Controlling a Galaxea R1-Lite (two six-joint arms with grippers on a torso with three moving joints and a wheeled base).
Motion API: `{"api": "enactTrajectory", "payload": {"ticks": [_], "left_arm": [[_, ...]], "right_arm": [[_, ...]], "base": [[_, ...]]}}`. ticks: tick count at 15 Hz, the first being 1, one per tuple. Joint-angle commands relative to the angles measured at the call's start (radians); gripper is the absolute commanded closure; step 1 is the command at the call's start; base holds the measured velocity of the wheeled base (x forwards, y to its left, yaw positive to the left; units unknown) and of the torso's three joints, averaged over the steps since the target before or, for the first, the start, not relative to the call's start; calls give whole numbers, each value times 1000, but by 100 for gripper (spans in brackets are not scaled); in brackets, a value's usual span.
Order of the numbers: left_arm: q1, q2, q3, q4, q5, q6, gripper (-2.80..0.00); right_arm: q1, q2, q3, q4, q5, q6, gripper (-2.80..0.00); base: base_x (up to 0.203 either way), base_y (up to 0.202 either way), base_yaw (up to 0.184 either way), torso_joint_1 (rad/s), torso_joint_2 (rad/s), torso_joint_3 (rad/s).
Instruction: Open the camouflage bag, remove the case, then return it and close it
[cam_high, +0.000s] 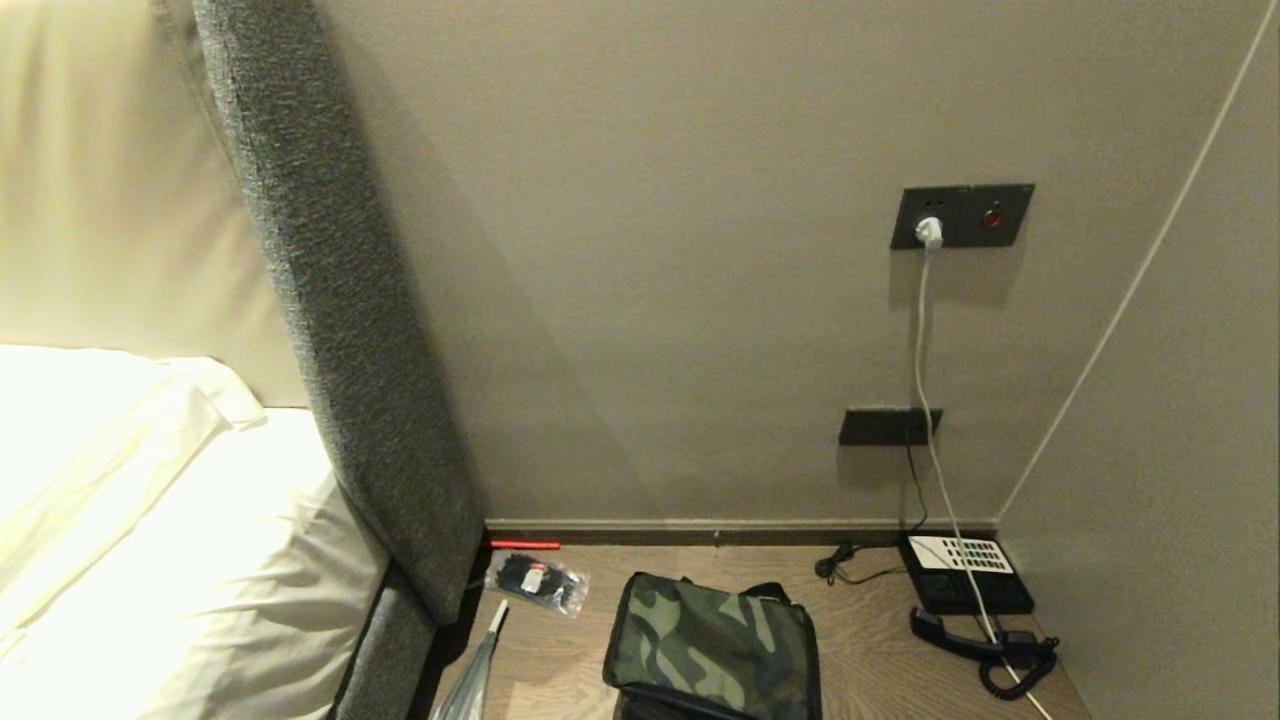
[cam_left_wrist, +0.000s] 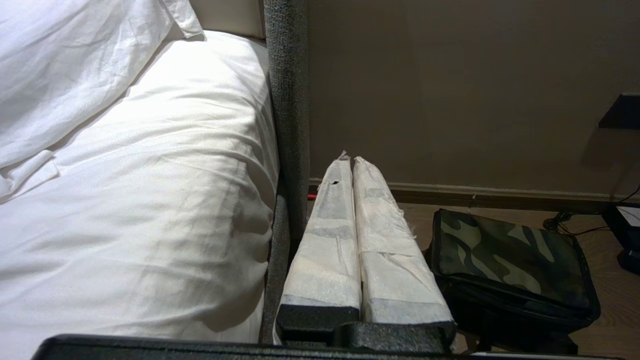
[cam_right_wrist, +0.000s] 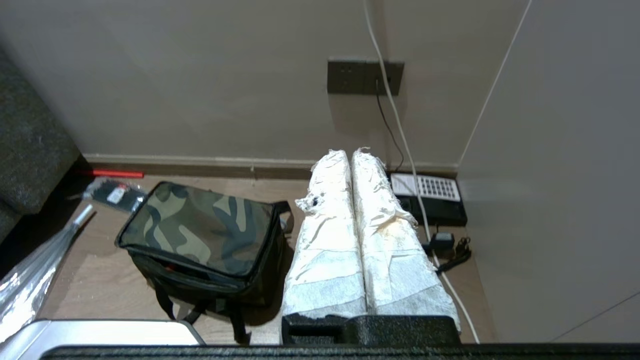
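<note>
White-wrapped fingers of the right gripper (cam_right_wrist: 352, 152) are pressed together on nothing, poised above the wooden tabletop (cam_right_wrist: 107, 280) between the camouflage bag (cam_right_wrist: 200, 227) and the desk phone (cam_right_wrist: 430, 192); the left gripper (cam_left_wrist: 348, 161) is likewise closed and empty, beside the grey headboard edge (cam_left_wrist: 287, 100). The bag lies zipped on the tabletop, cut off by the head view's lower edge, so no case shows. A clear packet (cam_high: 537, 581) of dark items sits to the left of it, its contents unreadable.

In the left wrist view the left gripper (cam_left_wrist: 351, 161) points to twelve o'clock with its white-wrapped fingers (cam_left_wrist: 327, 250) pressed together, white bedding (cam_left_wrist: 135, 200) at nine o'clock, and the closed camouflage bag (cam_left_wrist: 510, 260) on the wooden surface (cam_left_wrist: 612, 295) at three o'clock.
</note>
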Motion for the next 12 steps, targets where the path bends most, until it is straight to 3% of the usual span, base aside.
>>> {"api": "enactTrajectory", "payload": {"ticks": [1,12], "left_arm": [[0,0,0,0,0,0,0],[0,0,0,0,0,0,0]], "right_arm": [[0,2,0,0,1,-1,0],[0,2,0,-2,-1,4,0]], "base": [[0,0,0,-2,7,94],[0,0,0,0,0,5]]}}
